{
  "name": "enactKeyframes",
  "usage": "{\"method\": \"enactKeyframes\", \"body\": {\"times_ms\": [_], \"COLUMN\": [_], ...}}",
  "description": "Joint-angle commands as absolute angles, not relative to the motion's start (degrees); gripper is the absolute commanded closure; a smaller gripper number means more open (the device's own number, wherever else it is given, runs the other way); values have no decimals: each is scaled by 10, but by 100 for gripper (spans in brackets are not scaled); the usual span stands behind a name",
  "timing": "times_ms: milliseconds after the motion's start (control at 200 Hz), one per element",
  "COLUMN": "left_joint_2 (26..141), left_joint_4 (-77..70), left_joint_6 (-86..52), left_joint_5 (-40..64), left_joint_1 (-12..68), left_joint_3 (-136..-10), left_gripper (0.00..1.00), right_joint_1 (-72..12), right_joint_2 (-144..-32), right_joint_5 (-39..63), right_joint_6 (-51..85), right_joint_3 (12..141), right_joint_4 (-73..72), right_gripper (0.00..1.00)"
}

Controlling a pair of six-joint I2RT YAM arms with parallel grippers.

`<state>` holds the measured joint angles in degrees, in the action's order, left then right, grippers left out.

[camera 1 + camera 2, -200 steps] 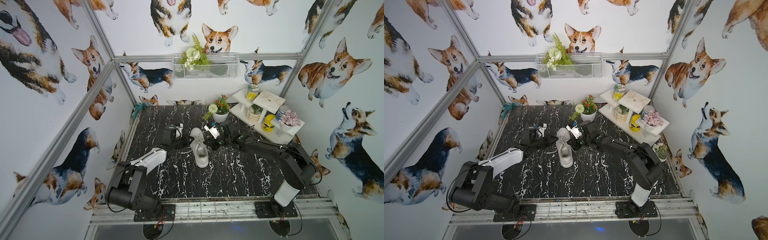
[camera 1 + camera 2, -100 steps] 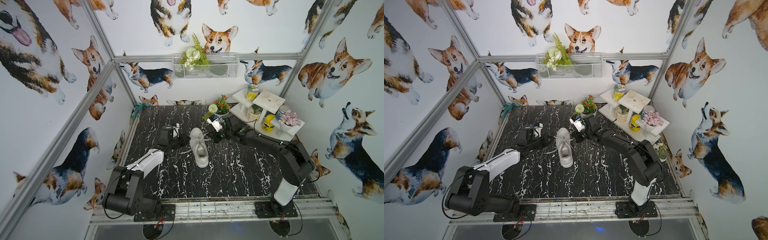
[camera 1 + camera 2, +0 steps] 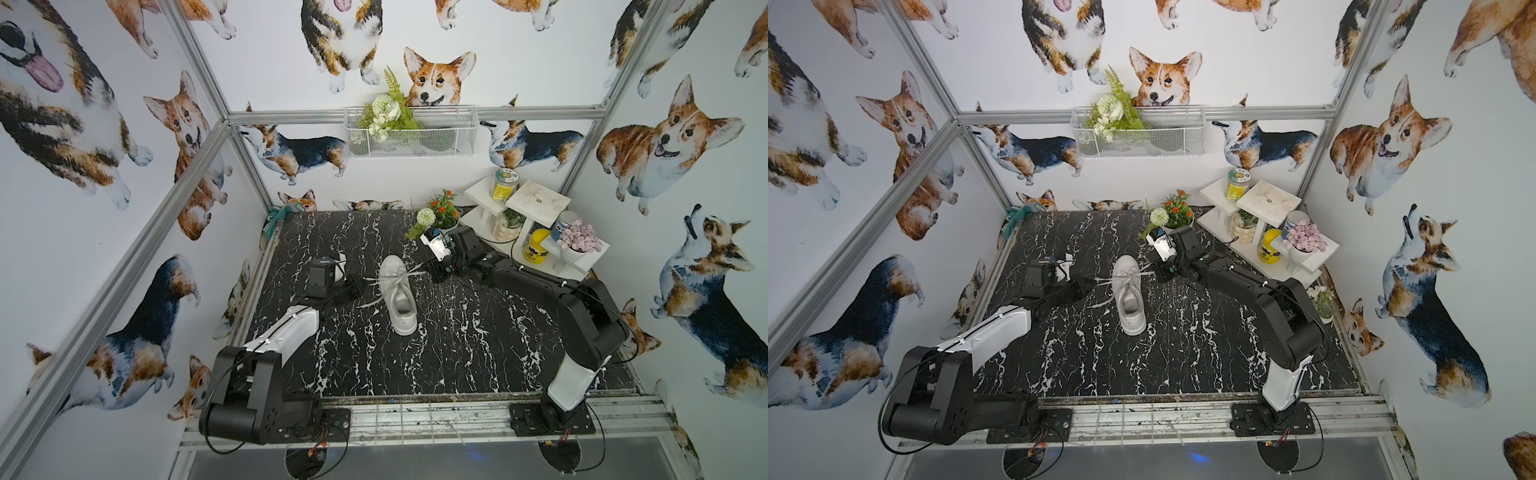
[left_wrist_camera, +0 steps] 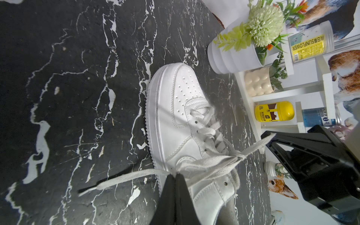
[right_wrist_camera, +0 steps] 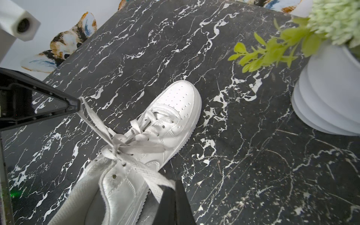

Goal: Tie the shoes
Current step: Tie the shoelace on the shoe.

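The left fingers point(image 4: 167, 198) and right fingers point(image 5: 165, 208) each clamp a sneaker point(image 3: 399, 299) lace point(image 5: 152, 175); flowerpot point(image 5: 327, 93) just beside right arm point(image 3: 528, 282)

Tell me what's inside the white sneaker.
In both top views the sneaker shows only grey-white lining in its heel opening, no object. Toward the toe the inside is hidden under the laces and the shoe's top.

I see the sneaker point(image 4: 171, 120) as smooth white leather-like material with soft shine; its laces point(image 4: 210, 162) are flat woven cloth, matt; the worktop point(image 4: 68, 97) looks like black marble, slightly rough.
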<state>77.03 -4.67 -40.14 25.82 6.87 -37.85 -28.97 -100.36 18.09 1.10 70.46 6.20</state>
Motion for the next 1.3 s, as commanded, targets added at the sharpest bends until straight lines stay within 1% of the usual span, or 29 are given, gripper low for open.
{"method": "enactKeyframes", "body": {"times_ms": [0,531,761,906,996,1166,1201,1271,1296], "left_joint_2": [766,758,756,757,754,754,753,747,743], "left_joint_4": [-37,-33,-32,-41,-52,-56,-56,-48,-42], "left_joint_6": [-387,-381,-380,-379,-381,-372,-366,-348,-339], "left_joint_5": [260,268,268,284,298,320,321,313,308], "left_joint_1": [61,37,33,33,33,37,37,37,37], "left_joint_3": [-375,-365,-362,-363,-363,-369,-370,-373,-377], "left_gripper": [100,100,100,100,100,100,88,77,72], "right_joint_1": [-287,-256,-245,-256,-273,-282,-283,-285,-285], "right_joint_2": [-1002,-985,-974,-968,-976,-978,-976,-972,-970], "right_joint_5": [165,131,150,218,223,232,236,239,240], "right_joint_6": [11,42,59,29,5,9,8,8,7], "right_joint_3": [704,653,630,618,624,631,635,647,652], "right_joint_4": [66,54,31,0,5,-12,-15,-9,-5], "right_gripper": [100,100,100,100,100,100,100,100,100]}}
